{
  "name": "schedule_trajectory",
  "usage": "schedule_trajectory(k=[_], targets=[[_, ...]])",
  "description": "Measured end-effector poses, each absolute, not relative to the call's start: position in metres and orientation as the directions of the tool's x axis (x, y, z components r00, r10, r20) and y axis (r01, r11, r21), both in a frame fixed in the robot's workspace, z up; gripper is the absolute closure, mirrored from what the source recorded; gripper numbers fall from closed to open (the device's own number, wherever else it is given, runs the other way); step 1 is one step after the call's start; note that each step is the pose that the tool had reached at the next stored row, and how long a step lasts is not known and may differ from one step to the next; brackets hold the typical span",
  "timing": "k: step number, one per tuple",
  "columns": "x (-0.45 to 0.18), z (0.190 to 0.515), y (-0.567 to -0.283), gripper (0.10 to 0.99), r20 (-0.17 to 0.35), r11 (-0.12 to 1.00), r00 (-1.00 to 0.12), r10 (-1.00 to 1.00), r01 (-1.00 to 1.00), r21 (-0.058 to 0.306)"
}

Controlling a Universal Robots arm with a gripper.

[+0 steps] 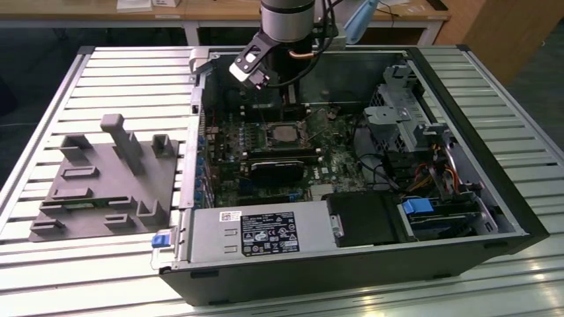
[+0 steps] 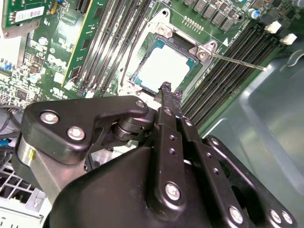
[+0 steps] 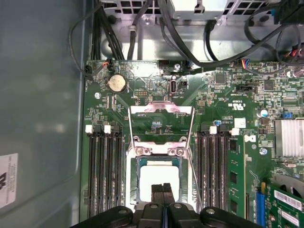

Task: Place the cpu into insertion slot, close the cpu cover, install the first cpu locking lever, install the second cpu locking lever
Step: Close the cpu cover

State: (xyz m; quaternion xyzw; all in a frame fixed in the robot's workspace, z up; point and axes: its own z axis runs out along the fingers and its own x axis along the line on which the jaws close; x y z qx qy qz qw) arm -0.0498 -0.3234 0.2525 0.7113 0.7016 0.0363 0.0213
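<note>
The cpu [image 3: 159, 176] lies flat in the insertion slot [image 3: 137, 164], its silver top bright in both wrist views [image 2: 164, 66]. My gripper [image 3: 163, 189] hangs just above the chip's near edge with its black fingers pressed together, shut and holding nothing. The cpu cover [image 3: 161, 110] is swung open beyond the socket, and green board shows through its cut-out middle. Thin wire locking levers [image 3: 194, 161] run along the socket's sides, and one [image 2: 237, 61] sticks out unlatched. In the exterior view the gripper [image 1: 288, 105] reaches down into the case over the socket [image 1: 284, 132].
Long black memory slots [image 3: 104, 171] flank the socket on both sides. Black cables [image 3: 190, 47] cross behind the board. A dark fan block [image 1: 277, 173] and a power supply [image 1: 255, 231] sit nearer the case front. A grey fixture [image 1: 105, 178] lies on the slatted table at the exterior view's left.
</note>
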Motion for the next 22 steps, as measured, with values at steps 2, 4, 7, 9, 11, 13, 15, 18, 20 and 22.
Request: schedule_trajectory(k=[2, 4, 7, 9, 11, 13, 15, 18, 20, 22], targets=[[-0.050, 0.256, -0.323, 0.984, 0.022, -0.015, 0.013, 1.000, 0.997, 0.081], [-0.050, 0.259, -0.323, 0.984, 0.022, -0.015, 0.013, 1.000, 0.997, 0.081], [-0.050, 0.259, -0.323, 0.984, 0.022, -0.015, 0.013, 1.000, 0.997, 0.081], [-0.050, 0.259, -0.323, 0.984, 0.022, -0.015, 0.013, 1.000, 0.997, 0.081], [-0.050, 0.259, -0.323, 0.984, 0.022, -0.014, 0.013, 1.000, 0.997, 0.081], [-0.047, 0.259, -0.323, 0.984, 0.022, -0.014, 0.013, 1.000, 0.997, 0.081], [-0.044, 0.259, -0.323, 0.984, 0.022, -0.015, 0.013, 1.000, 0.997, 0.081], [-0.036, 0.259, -0.323, 0.984, 0.022, -0.015, 0.013, 1.000, 0.997, 0.081], [-0.030, 0.259, -0.323, 0.984, 0.022, -0.015, 0.013, 1.000, 0.997, 0.081], [-0.025, 0.259, -0.323, 0.984, 0.022, -0.015, 0.013, 1.000, 0.997, 0.081]])
